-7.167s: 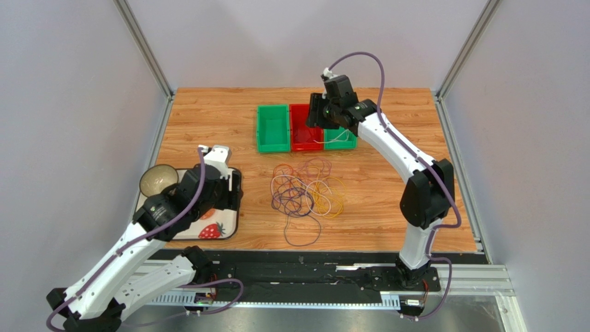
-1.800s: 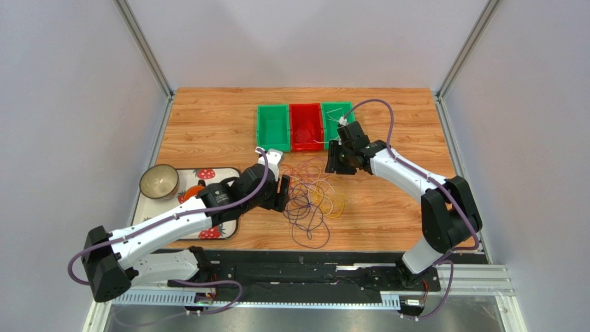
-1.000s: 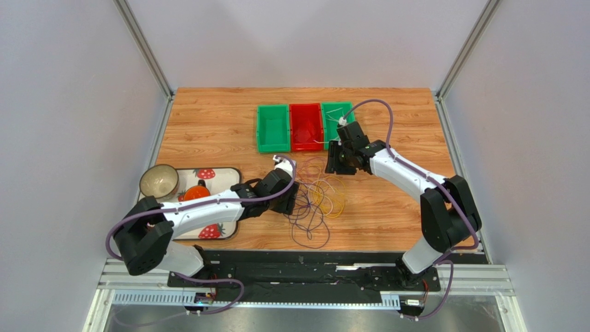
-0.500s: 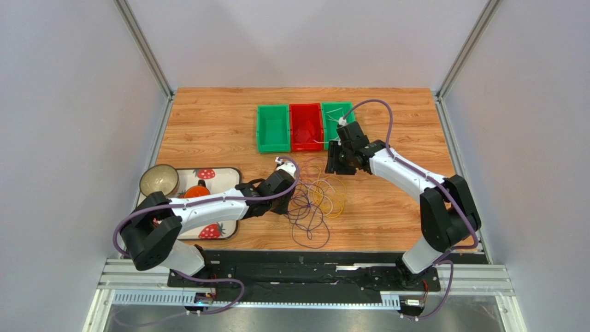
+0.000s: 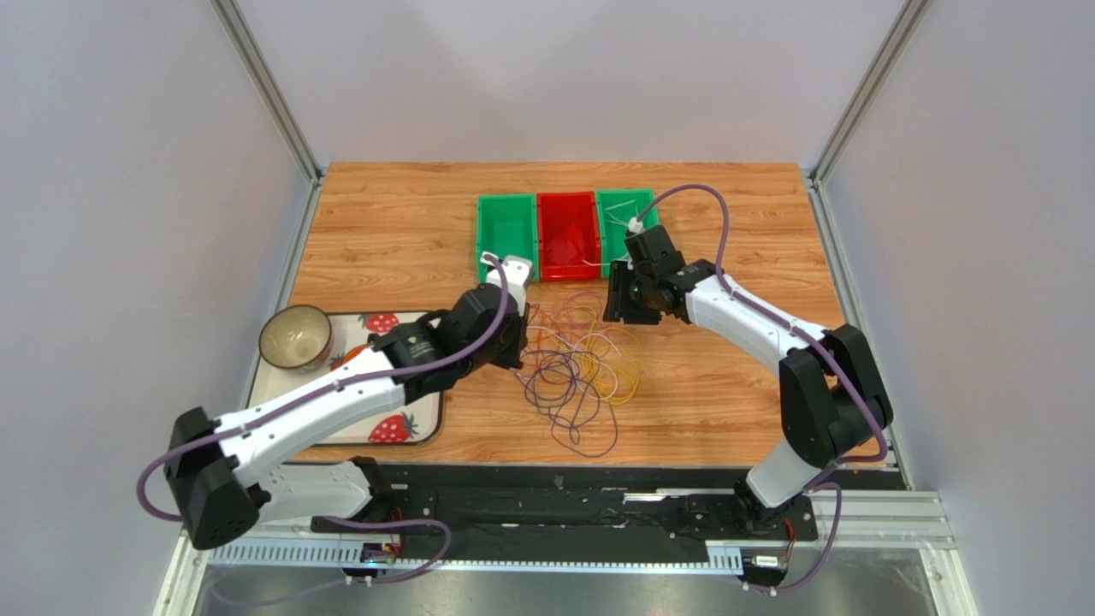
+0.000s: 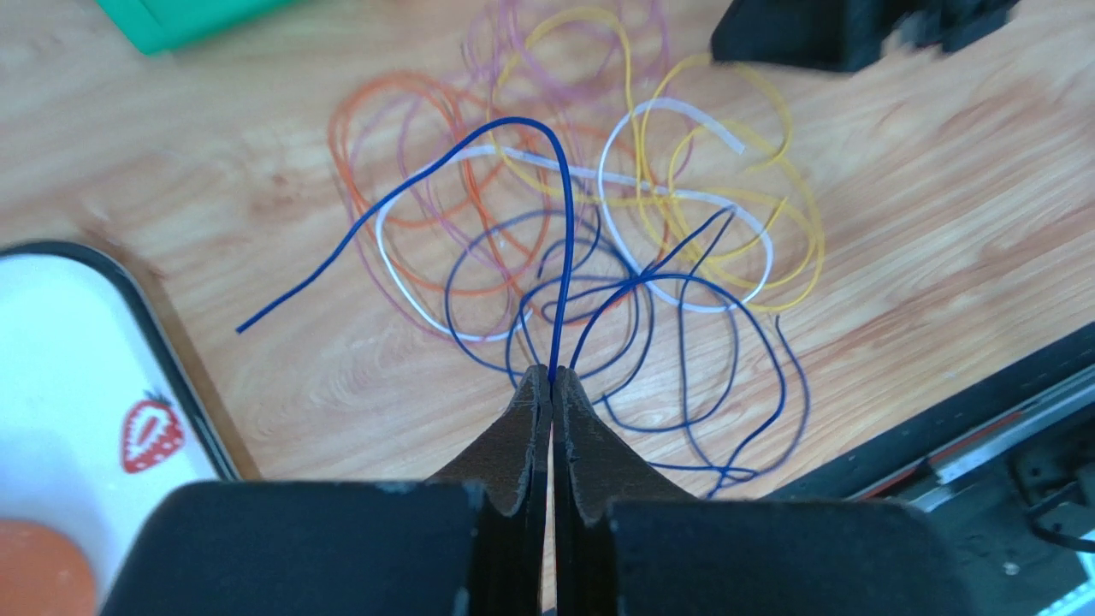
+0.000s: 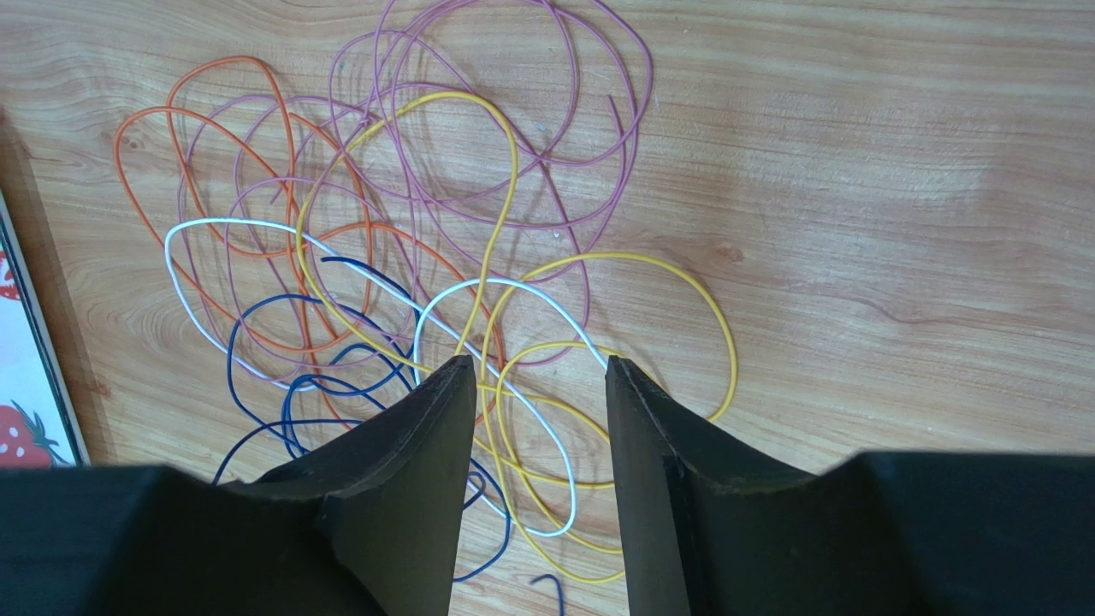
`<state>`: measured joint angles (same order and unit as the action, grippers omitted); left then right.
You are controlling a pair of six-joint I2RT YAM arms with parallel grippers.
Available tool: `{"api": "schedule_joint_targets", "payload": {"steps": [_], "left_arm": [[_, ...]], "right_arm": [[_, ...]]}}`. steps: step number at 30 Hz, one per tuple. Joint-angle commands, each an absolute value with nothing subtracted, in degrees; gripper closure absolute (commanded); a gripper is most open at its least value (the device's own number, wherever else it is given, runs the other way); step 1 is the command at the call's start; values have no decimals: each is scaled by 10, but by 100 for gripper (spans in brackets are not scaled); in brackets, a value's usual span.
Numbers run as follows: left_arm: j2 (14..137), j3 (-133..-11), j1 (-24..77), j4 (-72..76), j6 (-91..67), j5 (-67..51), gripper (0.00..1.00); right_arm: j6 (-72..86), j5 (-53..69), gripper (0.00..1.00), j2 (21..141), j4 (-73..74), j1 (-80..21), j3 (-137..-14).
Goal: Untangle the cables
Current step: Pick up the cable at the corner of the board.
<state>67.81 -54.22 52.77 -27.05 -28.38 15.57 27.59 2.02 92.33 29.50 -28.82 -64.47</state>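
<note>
The cables [image 5: 578,366] lie in a loose tangle on the wooden table, with orange [image 7: 193,77], pink [image 7: 566,77], yellow [image 7: 701,302], white [image 7: 206,229] and dark blue [image 7: 257,372] loops crossing one another. My left gripper [image 6: 551,376] is shut on a dark blue cable [image 6: 540,128], which rises from the tips in an arc, its free end pointing left. From above, the left gripper [image 5: 518,349] sits at the tangle's left edge. My right gripper [image 7: 534,366] hangs open over the yellow and white loops at the tangle's upper right [image 5: 621,308], holding nothing.
Two green bins [image 5: 507,238] [image 5: 626,212] flank a red bin [image 5: 567,235] behind the tangle. A strawberry-print tray [image 5: 405,417] with a bowl [image 5: 294,336] lies at the left. The table's black front rail [image 6: 977,411] runs close below the cables.
My left gripper has shut on the dark blue cable and drawn back up and left, lifting that strand out of the pile. The right arm has come down from over the bins to the tangle.
</note>
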Motion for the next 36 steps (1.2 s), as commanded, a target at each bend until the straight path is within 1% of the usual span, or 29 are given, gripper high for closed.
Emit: {"api": "schedule_joint_targets", "payload": {"steps": [1,9,14,16,17,18,24,32,36], "left_arm": [[626,-598,526,-336,-253,192,100],[566,-679,521,-359,-219,214,100],[559,-755,509,-380,-201,220,100],[567,-782,495,-401,-201,192,100],[570,-808,489,-405,-203,150,100],[570,-820,482,-410,-202,132,100],[559,-903,478,-419,-200,78,100],[580,-1010,474,-436,-162,110,100],[603,-1062,471,-431,-147,91,100]], "right_arm": [[273,21,54,920,282,-287,-664],[275,25,55,921,280,-287,-663],[275,25,54,921,279,-287,-661],[274,24,55,919,280,-287,-661],[275,24,55,919,279,-287,-661],[275,24,55,920,279,-287,-661],[276,25,55,922,279,-287,-660],[275,27,54,923,279,-287,-660],[277,27,55,922,277,-287,-659]]}}
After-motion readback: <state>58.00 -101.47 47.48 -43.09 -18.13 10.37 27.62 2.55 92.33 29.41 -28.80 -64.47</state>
